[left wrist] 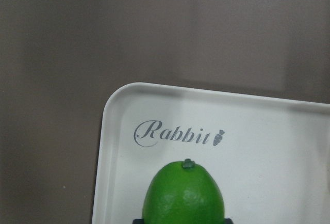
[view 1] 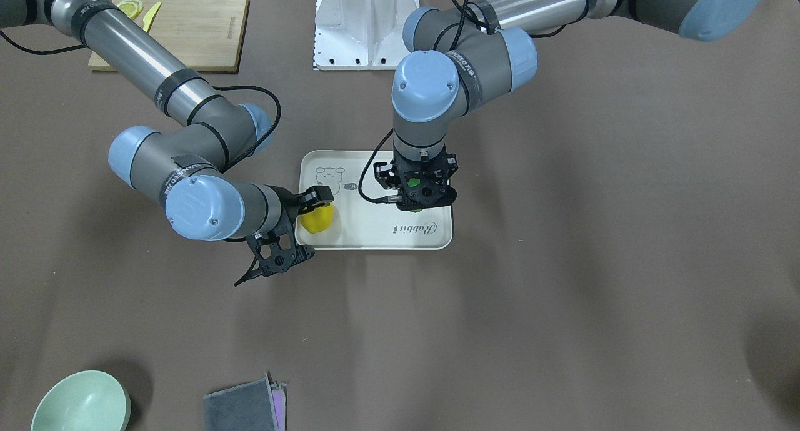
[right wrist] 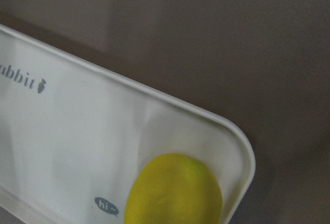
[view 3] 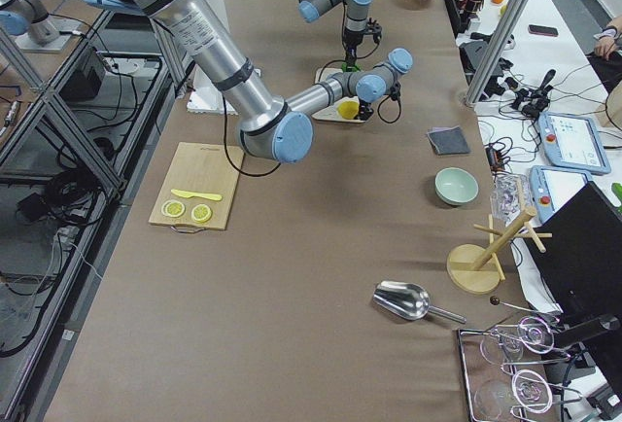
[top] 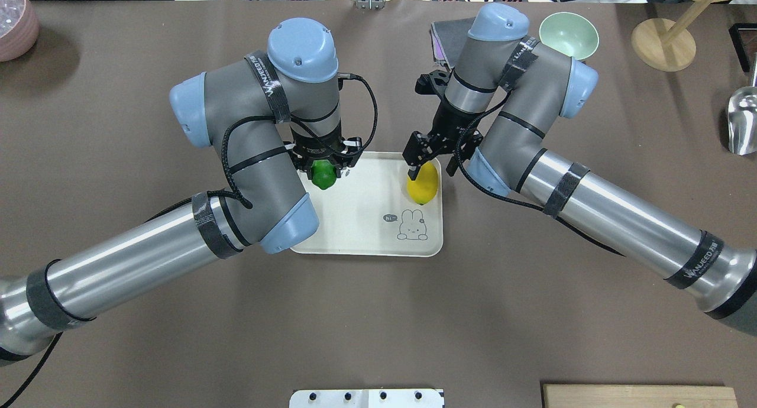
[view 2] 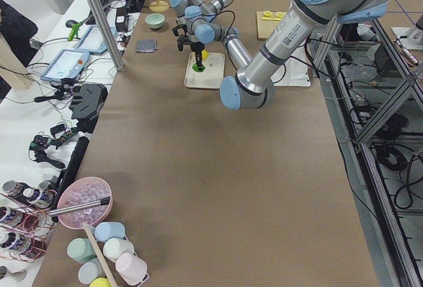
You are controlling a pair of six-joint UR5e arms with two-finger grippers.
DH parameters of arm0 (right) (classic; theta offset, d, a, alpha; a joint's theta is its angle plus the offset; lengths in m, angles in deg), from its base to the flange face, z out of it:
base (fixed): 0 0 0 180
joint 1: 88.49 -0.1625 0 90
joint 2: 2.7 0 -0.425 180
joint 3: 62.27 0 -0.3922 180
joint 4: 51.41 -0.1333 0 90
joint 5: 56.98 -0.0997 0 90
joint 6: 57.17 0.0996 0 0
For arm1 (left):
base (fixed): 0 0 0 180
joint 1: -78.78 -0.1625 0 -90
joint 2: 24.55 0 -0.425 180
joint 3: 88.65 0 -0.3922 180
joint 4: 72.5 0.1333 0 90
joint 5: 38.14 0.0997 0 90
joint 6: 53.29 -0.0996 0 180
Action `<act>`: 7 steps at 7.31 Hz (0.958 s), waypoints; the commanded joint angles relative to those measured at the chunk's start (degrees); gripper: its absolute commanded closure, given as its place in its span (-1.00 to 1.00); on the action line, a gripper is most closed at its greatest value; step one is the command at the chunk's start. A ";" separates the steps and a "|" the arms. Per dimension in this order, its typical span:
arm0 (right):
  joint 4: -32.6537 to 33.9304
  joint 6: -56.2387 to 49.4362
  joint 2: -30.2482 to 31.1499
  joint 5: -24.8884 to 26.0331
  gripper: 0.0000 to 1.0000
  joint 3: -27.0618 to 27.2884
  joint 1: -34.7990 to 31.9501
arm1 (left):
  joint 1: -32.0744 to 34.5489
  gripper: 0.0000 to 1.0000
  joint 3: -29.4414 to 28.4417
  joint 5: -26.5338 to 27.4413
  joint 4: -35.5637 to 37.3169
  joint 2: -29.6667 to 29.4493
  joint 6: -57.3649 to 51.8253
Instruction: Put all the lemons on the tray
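**Front-facing view.** The left pincer (view 1: pixel 417 190) is closed around the green lemon (view 1: pixel 412 182) above the tray (view 1: pixel 375 234), near its "Rabbit" script. The yellow lemon (view 1: pixel 317 220) lies in the tray's opposite corner, with the right pincer (view 1: pixel 312 207) at it. A pale green bowl (view 1: pixel 81 403) on the worktop (view 1: pixel 562 293) shows nothing inside.

**Overhead view.** One right finger touches the yellow lemon. That pincer stands open and does not grip it.

**Left wrist view.** The green lemon points its tip outward over the tray.

**Right wrist view.** The yellow lemon lies close beside the rim.

Both fruits are probably light, firm and smooth-skinned, and apt to roll. They are best held across the belly.
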 commanded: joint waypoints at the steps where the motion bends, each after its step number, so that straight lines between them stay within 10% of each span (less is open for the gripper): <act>1: 0.00 -0.07 0.34 -1.66 -0.98 0.07 -3.06 | -0.96 -0.51 -0.93 0.92 -3.32 0.03 3.46; 2: -0.34 -0.16 1.91 -3.33 -0.98 0.51 -5.51 | -0.96 -0.96 -0.93 0.92 -3.69 0.03 3.47; 4: -0.61 -1.55 3.51 -6.86 -0.98 0.16 -10.44 | 0.35 -0.96 0.81 0.75 -2.38 0.46 2.77; 7: -5.09 -5.34 11.05 -6.17 -0.96 1.04 -20.01 | 14.28 -0.96 14.06 -5.02 -1.67 19.48 -17.73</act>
